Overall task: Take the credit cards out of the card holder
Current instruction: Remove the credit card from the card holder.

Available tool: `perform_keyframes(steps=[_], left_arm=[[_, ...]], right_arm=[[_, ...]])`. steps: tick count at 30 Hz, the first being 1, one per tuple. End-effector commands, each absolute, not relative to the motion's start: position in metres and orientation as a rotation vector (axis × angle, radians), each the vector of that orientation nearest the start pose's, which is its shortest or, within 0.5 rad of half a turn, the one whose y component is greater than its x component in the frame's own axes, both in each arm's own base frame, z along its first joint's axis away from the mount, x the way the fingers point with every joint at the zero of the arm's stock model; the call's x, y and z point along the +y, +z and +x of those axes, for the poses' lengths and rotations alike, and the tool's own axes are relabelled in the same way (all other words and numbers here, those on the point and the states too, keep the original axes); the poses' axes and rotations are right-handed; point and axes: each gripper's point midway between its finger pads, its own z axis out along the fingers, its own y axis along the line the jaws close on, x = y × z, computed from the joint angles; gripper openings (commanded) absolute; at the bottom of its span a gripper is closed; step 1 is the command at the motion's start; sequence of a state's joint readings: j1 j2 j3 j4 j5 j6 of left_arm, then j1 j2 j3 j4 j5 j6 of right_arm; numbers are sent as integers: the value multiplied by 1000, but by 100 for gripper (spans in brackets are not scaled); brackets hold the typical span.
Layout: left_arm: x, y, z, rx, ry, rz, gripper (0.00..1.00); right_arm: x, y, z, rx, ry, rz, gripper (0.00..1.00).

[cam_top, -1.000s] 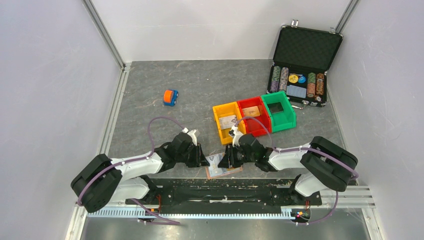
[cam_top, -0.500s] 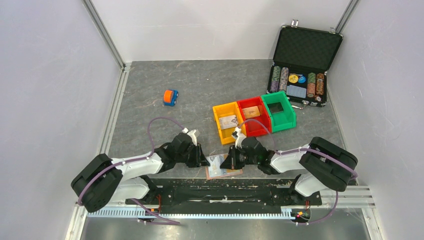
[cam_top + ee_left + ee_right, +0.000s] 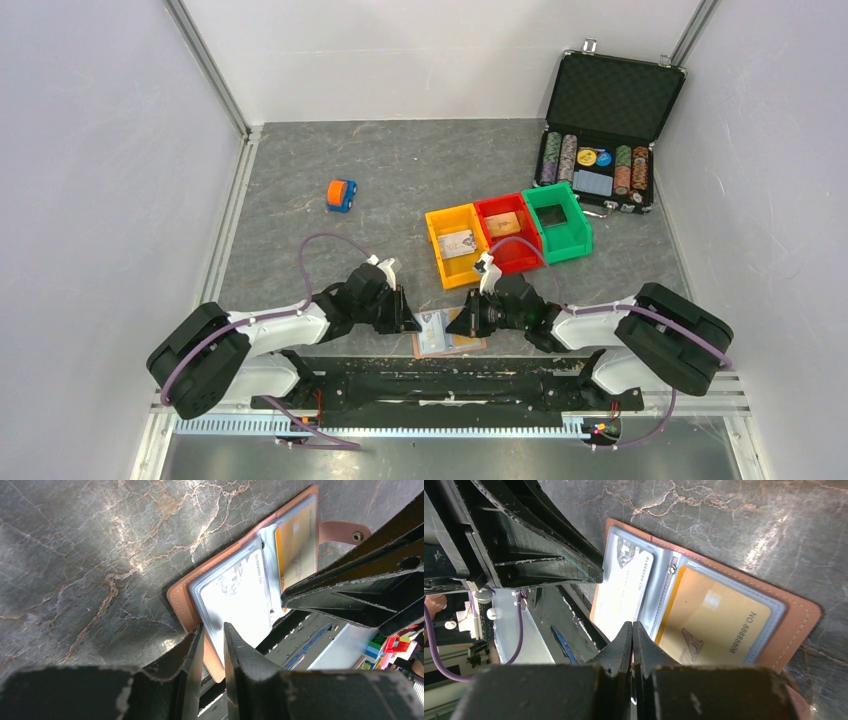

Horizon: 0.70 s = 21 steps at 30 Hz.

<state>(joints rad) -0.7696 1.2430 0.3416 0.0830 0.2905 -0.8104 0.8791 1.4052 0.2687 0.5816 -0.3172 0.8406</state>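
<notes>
At the near edge of the surface (image 3: 400, 180) the card holder (image 3: 447, 332) lies open, its left edge under the tips of the slightly open left pincer (image 3: 212, 645). The right pincer (image 3: 632, 630), pressed together and apparently empty, sits at the fold between the pockets. It should spread, then nip the yellow card (image 3: 714, 617) squarely and draw it straight out.

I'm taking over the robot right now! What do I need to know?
Left gripper: slightly open, tips at the left edge of the holder, which lies open between the arms.
Right gripper: shut, tips at the seam between the two pockets; I cannot tell whether it pinches anything.
Cards: white card and yellow card are both in their pockets.
Done: holder opened. A card-like thing lies in the yellow bin and another in the red bin, perhaps taken out already.
Left to do: pull out both cards.
</notes>
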Motion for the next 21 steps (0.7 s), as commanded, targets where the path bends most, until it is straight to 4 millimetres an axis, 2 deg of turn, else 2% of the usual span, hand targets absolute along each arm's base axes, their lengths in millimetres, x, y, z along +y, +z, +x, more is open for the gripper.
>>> perform_keyframes(steps=[1,4,10,13,21], left_arm=[[-226,-8,133,2727,-855,60,29],[-226,-7,132,2729,-861,57,29],[-232,2,132,2707,-912,54,28],[-233,4,131,2707,-930,53,27],[-234,4,127,2708,-963,39,25]], right_arm=[[294,38,139,2352,1274,-282,0],[298,41,138,2350,1293,-300,0],[304,44,138,2351,1326,-292,18],[306,42,139,2363,1318,-280,24],[308,33,142,2396,1265,-240,24]])
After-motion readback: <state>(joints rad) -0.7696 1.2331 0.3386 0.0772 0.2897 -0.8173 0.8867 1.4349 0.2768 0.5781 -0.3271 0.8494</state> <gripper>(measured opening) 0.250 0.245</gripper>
